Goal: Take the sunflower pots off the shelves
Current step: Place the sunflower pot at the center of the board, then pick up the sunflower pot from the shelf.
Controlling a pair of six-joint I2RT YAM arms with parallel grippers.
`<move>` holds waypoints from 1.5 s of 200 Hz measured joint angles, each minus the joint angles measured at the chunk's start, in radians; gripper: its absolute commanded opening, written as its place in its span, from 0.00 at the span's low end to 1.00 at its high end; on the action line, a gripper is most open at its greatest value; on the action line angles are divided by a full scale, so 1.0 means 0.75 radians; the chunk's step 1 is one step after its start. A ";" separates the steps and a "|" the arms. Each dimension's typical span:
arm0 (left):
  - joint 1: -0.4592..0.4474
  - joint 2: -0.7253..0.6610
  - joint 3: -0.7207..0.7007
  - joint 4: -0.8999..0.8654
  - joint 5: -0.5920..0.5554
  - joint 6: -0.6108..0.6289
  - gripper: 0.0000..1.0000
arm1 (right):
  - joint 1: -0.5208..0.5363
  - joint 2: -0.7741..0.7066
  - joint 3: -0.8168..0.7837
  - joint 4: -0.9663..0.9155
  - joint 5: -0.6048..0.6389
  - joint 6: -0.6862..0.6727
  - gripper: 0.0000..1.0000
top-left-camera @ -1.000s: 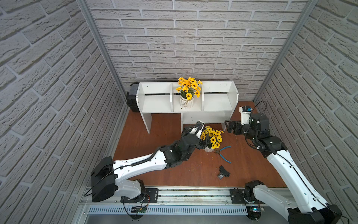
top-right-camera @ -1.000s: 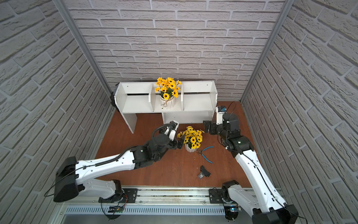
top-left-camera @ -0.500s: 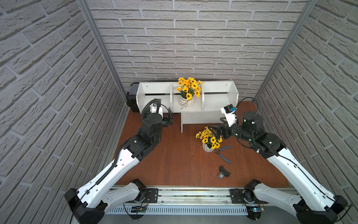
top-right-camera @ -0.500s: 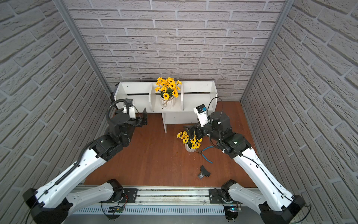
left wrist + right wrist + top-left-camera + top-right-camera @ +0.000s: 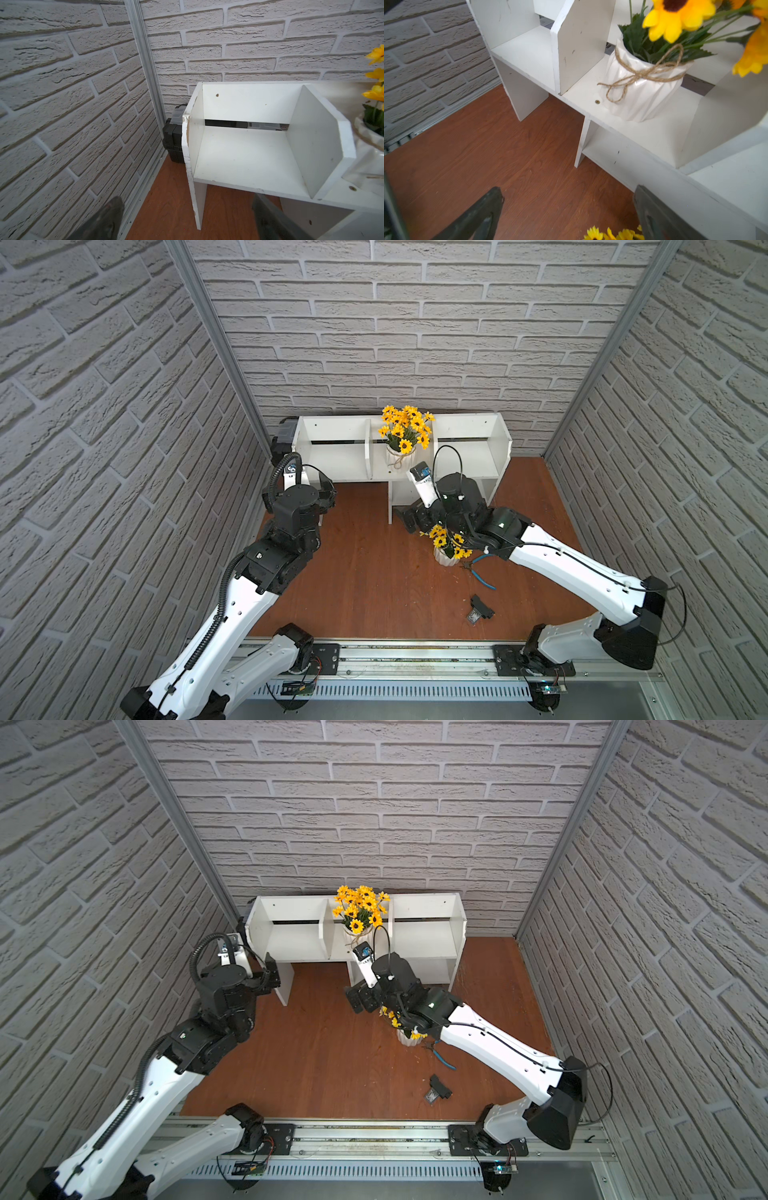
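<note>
One pot (image 5: 400,457) stands on the shelves (image 5: 336,460) — the other pot (image 5: 442,558) on the table (image 5: 374,572).

Whitish brick-pattern walls (image 5: 415,323) stand at nine, twelve and three o'clock, joined by aluminium corner posts (image 5: 219,344). The evenly lit floor (image 5: 365,580) is reddish-brown wood grain; a metal rail (image 5: 415,655) runs at six.

Two sunflower pots (image 5: 400,457) (image 5: 441,556), one shelf unit (image 5: 336,460)

Twine-bow pot (image 5: 400,456) upright, middle compartment of shelves (image 5: 340,458); second pot (image 5: 443,557) off
</note>
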 measured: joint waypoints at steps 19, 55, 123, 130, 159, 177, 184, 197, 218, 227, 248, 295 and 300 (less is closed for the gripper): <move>0.003 -0.004 -0.023 -0.005 -0.004 -0.014 0.98 | 0.034 0.093 0.007 0.124 0.117 0.000 1.00; 0.003 -0.020 -0.085 -0.017 -0.004 -0.032 0.98 | 0.057 0.240 0.024 0.330 0.297 -0.027 1.00; 0.008 -0.043 -0.110 -0.023 -0.003 -0.051 0.98 | 0.057 0.327 0.125 0.543 0.457 -0.059 1.00; 0.008 -0.043 -0.113 -0.023 -0.003 -0.053 0.98 | 0.056 0.327 0.129 0.561 0.469 -0.059 1.00; 0.009 -0.042 -0.121 -0.022 -0.003 -0.053 0.98 | 0.031 0.328 0.134 0.579 0.493 -0.053 1.00; 0.009 -0.043 -0.128 -0.019 -0.003 -0.053 0.98 | 0.010 0.333 0.136 0.592 0.501 -0.053 1.00; 0.010 -0.043 -0.128 -0.018 -0.003 -0.053 0.98 | 0.002 0.340 0.142 0.599 0.509 -0.054 1.00; 0.011 -0.044 -0.130 -0.016 -0.003 -0.053 0.98 | -0.015 0.365 0.164 0.614 0.515 -0.051 1.00; 0.012 -0.046 -0.135 -0.015 -0.003 -0.053 0.98 | -0.045 0.413 0.198 0.622 0.508 -0.024 1.00; 0.012 -0.046 -0.135 -0.015 -0.003 -0.053 0.98 | -0.056 0.431 0.211 0.622 0.500 -0.013 1.00; 0.011 -0.046 -0.135 -0.013 -0.003 -0.053 0.98 | -0.073 0.474 0.237 0.627 0.497 0.007 1.00; 0.016 -0.045 -0.156 -0.012 -0.001 -0.053 0.98 | -0.122 0.513 0.256 0.658 0.477 0.050 1.00; 0.016 -0.045 -0.156 -0.012 0.000 -0.053 0.98 | -0.128 0.518 0.256 0.668 0.470 0.057 1.00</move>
